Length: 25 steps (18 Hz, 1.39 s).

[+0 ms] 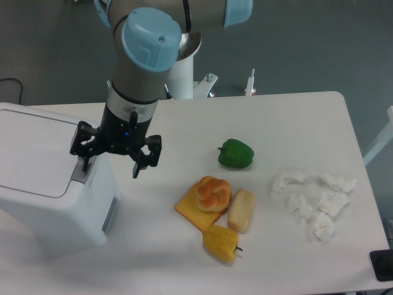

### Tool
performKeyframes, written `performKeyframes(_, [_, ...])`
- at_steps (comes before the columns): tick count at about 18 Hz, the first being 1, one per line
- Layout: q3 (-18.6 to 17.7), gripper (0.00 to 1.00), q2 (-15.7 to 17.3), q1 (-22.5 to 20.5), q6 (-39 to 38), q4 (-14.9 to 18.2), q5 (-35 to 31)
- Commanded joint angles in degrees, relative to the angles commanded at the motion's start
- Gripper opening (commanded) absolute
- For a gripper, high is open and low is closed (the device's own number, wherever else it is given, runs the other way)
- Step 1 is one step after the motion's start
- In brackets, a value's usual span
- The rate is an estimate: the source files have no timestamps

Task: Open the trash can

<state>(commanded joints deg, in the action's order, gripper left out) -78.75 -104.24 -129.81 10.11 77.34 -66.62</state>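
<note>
The left of the bench (184, 117) is taken up by the bin (52, 184), with the hand (110, 165) spread over its right edge. Bare bench is left between bin and toast (195, 212). Further right, passage is narrowed by peppers (236, 153), roll (241, 210) and tissues (316, 200).

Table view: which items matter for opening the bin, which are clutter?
Job:
large white boxy plastic trash can
its grey push tab
open two-finger gripper

Clutter:
green bell pepper
yellow bell pepper
round bun
long bread roll
crumpled white tissues

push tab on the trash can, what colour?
Grey, on the white trash can; the push tab shows in the fixed camera.
</note>
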Motion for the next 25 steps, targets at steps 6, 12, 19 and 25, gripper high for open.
performKeyframes(6, [-0.2, 1.00, -0.1, -0.1, 0.1, 0.0, -0.2])
performKeyframes(12, [-0.4, 1.00, -0.2, -0.3, 0.3, -0.1, -0.3])
performKeyframes(19, [-0.4, 1.00, 0.0, -0.6, 0.3, -0.1, 0.0])
performKeyframes(25, [0.2, 1.00, 0.2, -1.1, 0.5, -0.1, -0.1])
